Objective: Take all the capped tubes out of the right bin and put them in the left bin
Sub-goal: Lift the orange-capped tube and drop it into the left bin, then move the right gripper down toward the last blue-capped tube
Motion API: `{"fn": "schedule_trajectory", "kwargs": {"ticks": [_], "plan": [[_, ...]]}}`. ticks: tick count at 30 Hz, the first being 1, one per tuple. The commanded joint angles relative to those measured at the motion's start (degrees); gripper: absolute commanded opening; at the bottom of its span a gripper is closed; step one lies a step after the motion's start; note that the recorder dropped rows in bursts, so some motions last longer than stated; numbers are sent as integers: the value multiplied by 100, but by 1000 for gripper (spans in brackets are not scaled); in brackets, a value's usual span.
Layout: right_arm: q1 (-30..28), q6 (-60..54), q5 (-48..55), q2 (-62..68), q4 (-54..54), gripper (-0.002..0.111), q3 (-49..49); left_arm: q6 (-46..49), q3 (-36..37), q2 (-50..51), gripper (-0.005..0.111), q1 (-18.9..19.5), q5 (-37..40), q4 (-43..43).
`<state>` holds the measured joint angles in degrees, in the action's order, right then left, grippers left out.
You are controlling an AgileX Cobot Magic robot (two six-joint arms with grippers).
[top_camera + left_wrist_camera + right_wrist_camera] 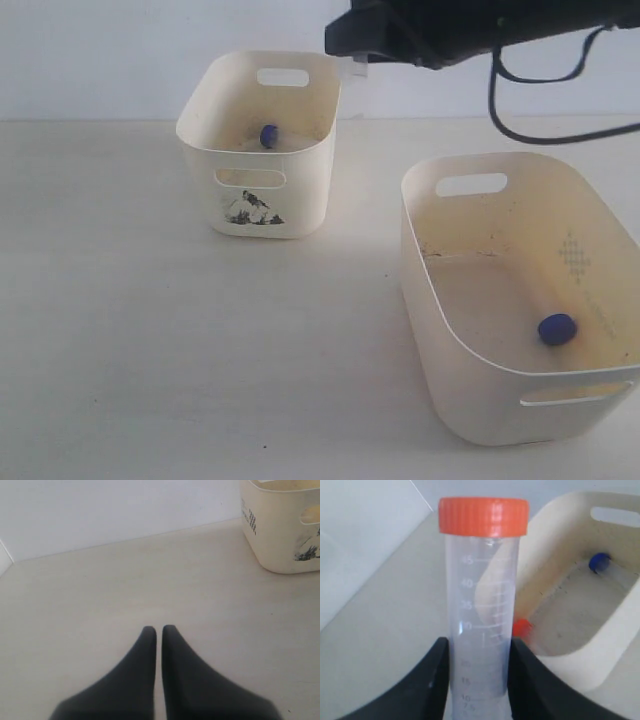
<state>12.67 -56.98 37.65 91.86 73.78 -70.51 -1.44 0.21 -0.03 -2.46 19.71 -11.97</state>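
**Q:** Right hand, quick?
**A:** My right gripper (pixel 480 644) is clamped on one of the capped tubes. The held tube (pixel 479 605) is clear with printed graduations, and its orange cap (pixel 483 516) is tipped toward the wrist camera. My black fingers (pixel 432 680) press both sides, low on the body.

**Q:** Where's that?
**A:** In the air. In the exterior view my right arm (pixel 430 30) sits at the top of the frame, by the far right corner of the left bin (pixel 310 180), the small one with the sticker (pixel 252 210). I can't tell whether the tube is over the opening or just outside the rim.

**Q:** Left hand?
**A:** My left gripper (pixel 156 628) is closed and empty, with only a thin slit between the tips. It hangs over bare table (pixel 100 605), and the left bin's corner shows at the edge of its camera.

**Q:** The other tubes?
**A:** The stored blue tube (pixel 269 135) lies on the left bin's floor toward the back. The right wrist view also shows a stored orange tube (pixel 522 627) low inside that bin, mostly hidden behind the one I'm holding. The right bin (pixel 440 340) has the remaining blue tube (pixel 557 329) on its floor against the right-hand wall, below the dot pattern (pixel 574 255).

**Q:** So the count is?
**A:** Two in the left bin, one in my grip, one in the right bin.
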Motion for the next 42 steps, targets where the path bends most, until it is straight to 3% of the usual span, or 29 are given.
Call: {"fn": "schedule_trajectory", "kwargs": {"ticks": [1, 5, 8, 9, 11, 12, 13, 15, 17, 20, 22, 25, 28, 30, 36, 42], "plan": [[189, -206, 161, 877, 267, 0, -1026, -54, -21, 3, 4, -8, -20, 18], [456, -206, -277, 1526, 255, 0, -1735, -54, -21, 3, 4, -8, -20, 18], [519, -206, -523, 1878, 217, 7, -2111, -54, -21, 3, 4, -8, -20, 18], [519, -206, -535, 1955, 217, 16, -2171, -54, -21, 3, 4, -8, -20, 18], [519, -24, -699, 2046, 217, 47, -2192, -54, -21, 3, 4, -8, -20, 18], [519, 145, -775, 2071, 217, 70, -2205, -54, -21, 3, 4, -8, -20, 18], [519, 196, -774, 2071, 217, 72, -2205, -54, -21, 3, 4, -8, -20, 18], [519, 322, -726, 2071, 217, 51, -2205, -54, -21, 3, 4, -8, -20, 18], [498, 331, -423, 2071, 153, 0, -2205, -54, -21, 3, 4, -8, -20, 18], [411, 450, -110, 1937, -471, 0, -2205, -54, -21, 3, 4, -8, -20, 18], [237, 1152, 301, 1644, -1489, 0, -2205, -54, -21, 3, 4, -8, -20, 18], [-17, 3329, 1468, 860, -4234, 0, -2205, -54, -21, 3, 4, -8, -20, 18], [-20, 4556, 2592, 345, -5907, 0, -2205, -54, -21, 3, 4, -8, -20, 18], [-20, 5144, 3231, 112, -6445, 0, -2205, -54, -21, 3, 4, -8, -20, 18], [-20, 7144, 3231, -414, -7221, 0, -1840, -54, -21, 3, 4, -8, -20, 18], [-20, 7595, 3231, -410, -7331, 0, -1164, -54, -21, 3, 4, -8, -20, 18]]}}
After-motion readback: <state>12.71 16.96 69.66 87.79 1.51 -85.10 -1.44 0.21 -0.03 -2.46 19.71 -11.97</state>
